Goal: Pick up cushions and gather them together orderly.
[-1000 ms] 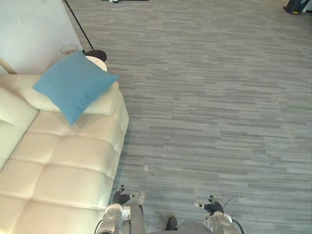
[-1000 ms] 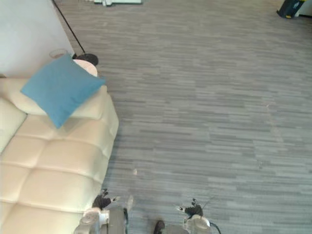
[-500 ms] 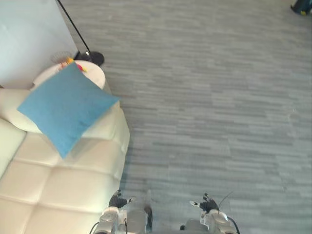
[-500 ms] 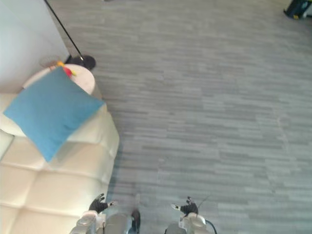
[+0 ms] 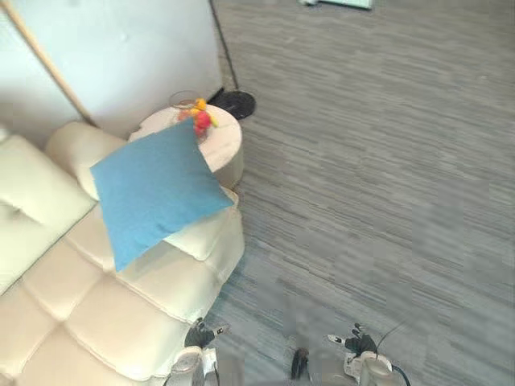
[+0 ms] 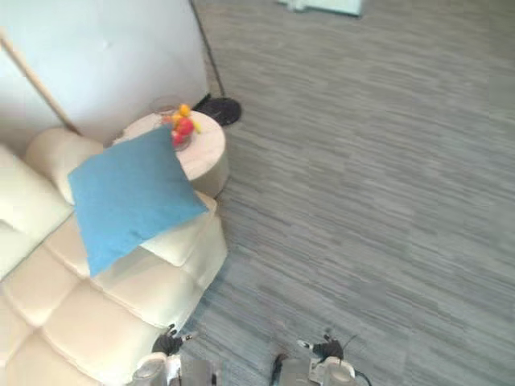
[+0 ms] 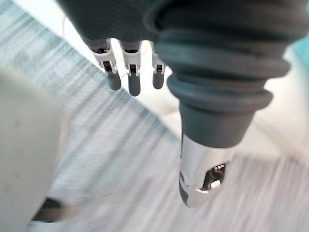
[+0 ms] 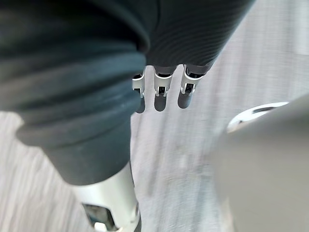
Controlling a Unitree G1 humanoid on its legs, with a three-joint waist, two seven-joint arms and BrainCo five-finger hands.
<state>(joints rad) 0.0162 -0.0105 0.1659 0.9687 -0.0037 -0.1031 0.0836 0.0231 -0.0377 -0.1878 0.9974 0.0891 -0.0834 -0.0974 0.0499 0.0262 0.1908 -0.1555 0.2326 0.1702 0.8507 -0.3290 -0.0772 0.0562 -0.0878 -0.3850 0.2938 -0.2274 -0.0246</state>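
blue cushion [image 5: 157, 189] on sofa [image 5: 105, 322] arm, frame left
left robot hand [image 7: 133, 79], right robot hand [image 8: 161, 94] loose, empty; careless reach could topple fruit bowl [image 5: 197, 121]

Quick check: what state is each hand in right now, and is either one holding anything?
Left hand: open, holding nothing.
Right hand: open, holding nothing.

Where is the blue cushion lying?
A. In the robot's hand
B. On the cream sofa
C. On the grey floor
B: the blue cushion rests on the cream sofa, propped over its rounded armrest at the end of the seat.
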